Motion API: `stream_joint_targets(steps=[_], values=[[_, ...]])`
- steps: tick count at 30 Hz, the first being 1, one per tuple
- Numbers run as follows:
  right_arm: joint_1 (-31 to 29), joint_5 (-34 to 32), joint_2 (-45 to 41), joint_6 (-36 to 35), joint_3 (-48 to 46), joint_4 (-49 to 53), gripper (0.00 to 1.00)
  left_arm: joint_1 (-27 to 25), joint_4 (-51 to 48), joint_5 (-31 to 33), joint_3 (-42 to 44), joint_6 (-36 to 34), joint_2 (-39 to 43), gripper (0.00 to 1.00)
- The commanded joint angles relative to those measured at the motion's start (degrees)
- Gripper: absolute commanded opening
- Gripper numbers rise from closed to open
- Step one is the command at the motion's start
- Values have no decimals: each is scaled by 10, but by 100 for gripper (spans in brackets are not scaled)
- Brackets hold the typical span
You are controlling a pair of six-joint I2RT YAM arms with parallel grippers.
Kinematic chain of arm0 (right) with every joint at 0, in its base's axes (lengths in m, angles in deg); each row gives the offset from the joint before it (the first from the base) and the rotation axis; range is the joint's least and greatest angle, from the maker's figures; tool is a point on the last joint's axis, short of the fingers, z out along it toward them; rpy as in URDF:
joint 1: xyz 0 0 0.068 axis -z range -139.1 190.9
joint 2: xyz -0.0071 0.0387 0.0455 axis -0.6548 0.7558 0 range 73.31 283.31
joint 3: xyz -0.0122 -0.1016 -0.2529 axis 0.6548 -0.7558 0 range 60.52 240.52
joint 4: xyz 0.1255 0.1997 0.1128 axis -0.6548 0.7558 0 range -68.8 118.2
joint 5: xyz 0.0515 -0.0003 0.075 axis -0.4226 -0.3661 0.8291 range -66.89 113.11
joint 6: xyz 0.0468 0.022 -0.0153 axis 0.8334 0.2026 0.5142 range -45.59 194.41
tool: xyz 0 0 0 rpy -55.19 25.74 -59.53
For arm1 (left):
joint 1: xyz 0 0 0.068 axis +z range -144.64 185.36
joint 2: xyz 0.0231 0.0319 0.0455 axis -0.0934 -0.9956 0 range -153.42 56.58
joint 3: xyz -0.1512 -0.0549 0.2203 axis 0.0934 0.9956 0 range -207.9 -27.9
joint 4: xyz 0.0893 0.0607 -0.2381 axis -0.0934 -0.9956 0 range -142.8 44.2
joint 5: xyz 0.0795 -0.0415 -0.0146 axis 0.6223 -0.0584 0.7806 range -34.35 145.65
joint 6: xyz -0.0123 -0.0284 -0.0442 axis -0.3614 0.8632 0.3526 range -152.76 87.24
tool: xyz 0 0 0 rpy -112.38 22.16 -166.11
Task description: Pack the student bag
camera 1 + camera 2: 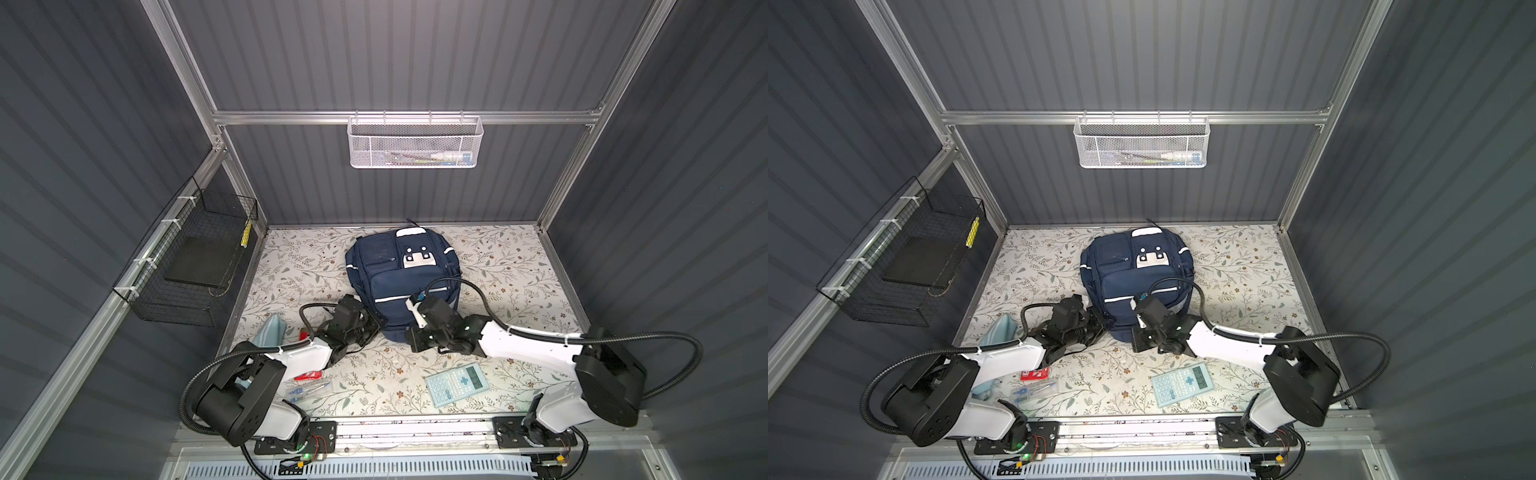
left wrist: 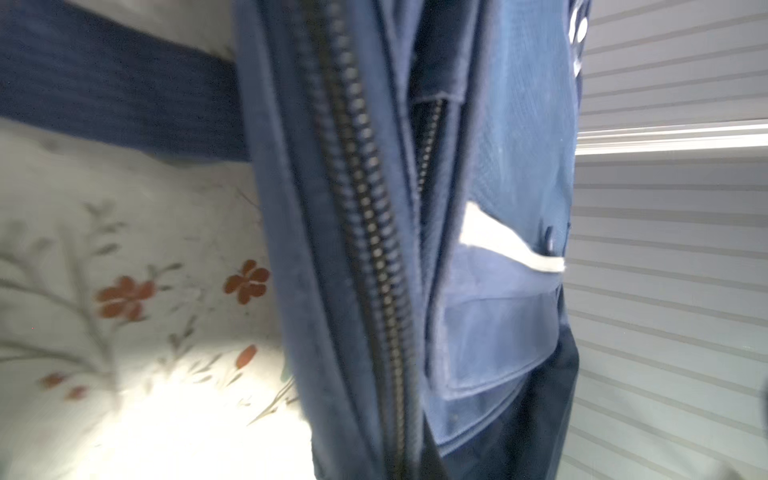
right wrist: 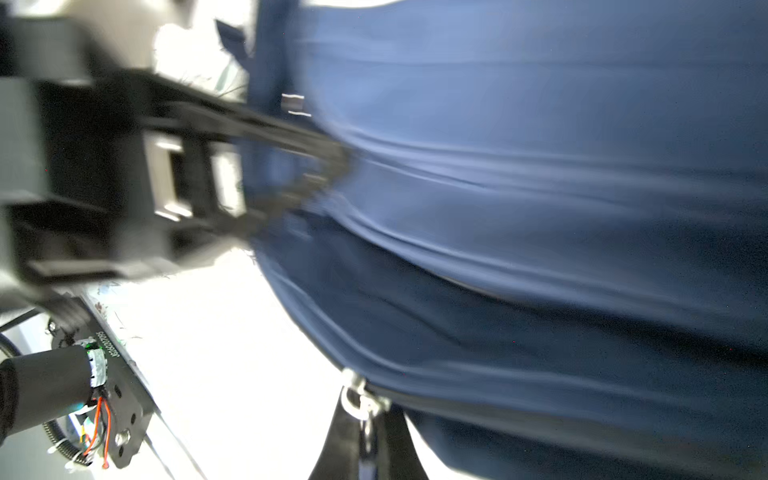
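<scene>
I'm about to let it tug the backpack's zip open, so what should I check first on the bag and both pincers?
1. Left pincer shut against the backpack seam: ok.
2. Something held between its tips: cannot tell, blurred.
3. Right pincer shut at the backpack's near end: ok; its hold: cannot tell.
4. Zip opened: not ok, visible stretch closed.
5. Calculator clear of both arms: ok.
</scene>
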State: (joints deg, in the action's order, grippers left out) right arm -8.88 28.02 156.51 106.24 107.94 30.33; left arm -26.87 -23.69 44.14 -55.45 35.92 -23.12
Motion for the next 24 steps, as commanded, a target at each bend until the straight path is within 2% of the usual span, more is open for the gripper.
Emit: stream_joint_targets(steps=[1,5,8,10,13,17,18,22,24], values=[[61,-17,-46,-22,-36,77,0,26,-56,18,11,-47,57,0],[157,-18,-69,-60,-46,110,0,29,-120,22,1,-64,115,0],[218,-17,-67,-87,-42,107,0,38,-127,10,6,-54,141,0],[239,-17,-57,-99,-33,107,0,50,-106,-11,13,-42,138,0],[241,-4,-51,-116,-16,122,0,61,-108,-22,0,-60,116,0],[196,5,-92,-96,-28,146,0,79,-108,-22,-36,-101,67,0],[173,3,-101,-85,-32,151,0,84,-103,-22,-47,-109,52,8],[72,4,-107,-23,-33,136,0,102,-83,-34,-91,-131,-8,18],[32,19,-79,11,-20,93,0,108,-89,-43,-113,-140,-20,36]])
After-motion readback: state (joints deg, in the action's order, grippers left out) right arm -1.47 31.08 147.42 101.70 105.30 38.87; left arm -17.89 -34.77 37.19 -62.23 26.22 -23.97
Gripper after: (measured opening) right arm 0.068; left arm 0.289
